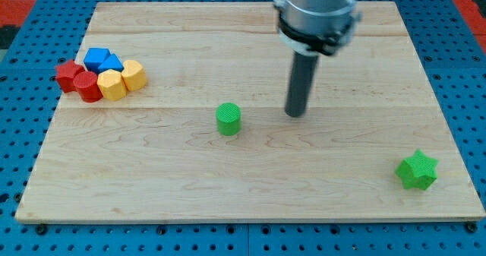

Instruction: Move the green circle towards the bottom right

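Observation:
The green circle (228, 119) is a short green cylinder near the middle of the wooden board (250, 188). My tip (295, 114) touches the board to the view's right of the green circle, about two to three blocks away, at nearly the same height in the view. A clear gap lies between them. The dark rod rises from the tip to the grey arm head at the view's top.
A green star (417, 170) lies near the board's bottom right corner. A tight cluster at the left holds two red blocks (78, 79), two blue blocks (102, 60) and two yellow blocks (122, 80). A blue pegboard surrounds the board.

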`<action>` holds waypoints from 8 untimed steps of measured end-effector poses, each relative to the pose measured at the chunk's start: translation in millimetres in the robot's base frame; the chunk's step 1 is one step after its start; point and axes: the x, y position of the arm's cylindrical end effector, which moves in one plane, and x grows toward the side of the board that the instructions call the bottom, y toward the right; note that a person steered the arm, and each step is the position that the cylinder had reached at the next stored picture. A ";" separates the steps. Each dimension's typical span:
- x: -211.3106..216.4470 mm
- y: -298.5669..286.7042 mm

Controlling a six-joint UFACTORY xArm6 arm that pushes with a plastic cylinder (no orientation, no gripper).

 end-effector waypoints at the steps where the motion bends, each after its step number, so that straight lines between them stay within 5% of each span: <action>1: -18.2 -82.9; 2: -9.6 -154.0; 3: 40.3 -148.3; 4: 74.9 -63.4; 5: 78.0 -39.4; 7: 59.3 -171.6; 8: 23.1 -161.5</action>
